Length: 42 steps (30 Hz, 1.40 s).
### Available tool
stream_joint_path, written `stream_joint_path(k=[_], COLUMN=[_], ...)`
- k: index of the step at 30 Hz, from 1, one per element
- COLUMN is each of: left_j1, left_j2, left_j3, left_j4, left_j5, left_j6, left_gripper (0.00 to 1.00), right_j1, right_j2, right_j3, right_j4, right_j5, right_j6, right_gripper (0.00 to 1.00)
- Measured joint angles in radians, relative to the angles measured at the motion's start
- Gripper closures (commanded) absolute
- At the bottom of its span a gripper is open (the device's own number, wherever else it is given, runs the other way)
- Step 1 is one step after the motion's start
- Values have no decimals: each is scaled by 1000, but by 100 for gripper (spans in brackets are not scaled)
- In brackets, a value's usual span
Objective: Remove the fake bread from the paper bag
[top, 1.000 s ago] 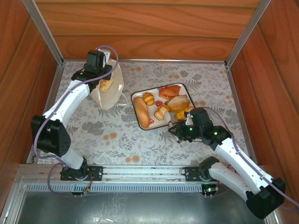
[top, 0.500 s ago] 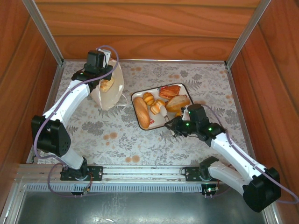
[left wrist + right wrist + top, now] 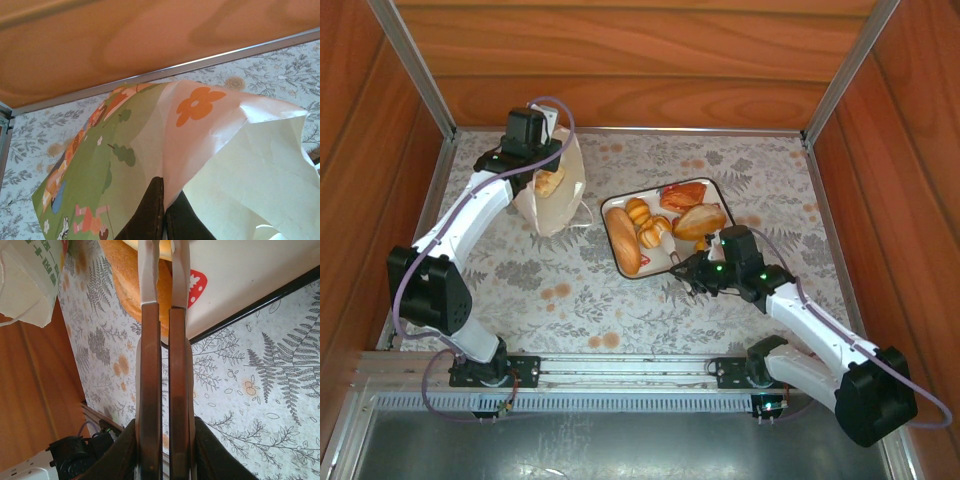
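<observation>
The white paper bag (image 3: 556,200) stands at the back left, with one golden fake bread (image 3: 549,181) showing in its mouth. My left gripper (image 3: 540,162) is shut on the bag's top edge. In the left wrist view its dark fingertips (image 3: 150,210) pinch the printed paper (image 3: 210,150). Several more fake breads lie on the tray (image 3: 716,187), among them a baguette (image 3: 623,241), a croissant (image 3: 683,194) and a loaf (image 3: 701,220). My right gripper (image 3: 677,262) is shut and holds a small fake bread, at the tray's near edge. Its fingers (image 3: 150,365) reach towards the baguette (image 3: 125,285).
Wooden walls with metal rails (image 3: 620,130) close in the floral table (image 3: 570,290) at the back and sides. The tray's black rim (image 3: 260,305) runs just under my right fingers. The bag's corner (image 3: 25,285) shows at the far left of the right wrist view.
My right arm has moved slightly left, bringing its shut gripper along the tray's near edge. The left arm and bag have not moved.
</observation>
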Motion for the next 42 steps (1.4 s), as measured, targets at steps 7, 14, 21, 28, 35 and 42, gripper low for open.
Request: stream_joint_path(k=[7, 14, 21, 28, 35, 42], left_j1=[-6, -6, -7, -8, -8, -8], left_j2=[3, 5, 10, 12, 14, 15], left_j3=[7, 18, 31, 33, 34, 35], left_j4=[-2, -5, -5, -5, -5, -5], left_j5=[0, 0, 0, 0, 0, 0], left_j6=[0, 0, -3, -3, -3, -3], left_gripper=[100, 100, 100, 100, 100, 100], right_j1=[-3, -3, -3, -3, -3, -3], right_j2=[-34, -53, -33, -24, -24, -39], right_j3=[0, 0, 0, 21, 37, 68], right_j4=[-78, -178, -230, -291, -343, -422], right_j5=[3, 3, -14, -34, -55, -73], right_j6=[11, 4, -13, -31, -44, -61], right_gripper=[90, 79, 74, 73, 70, 76])
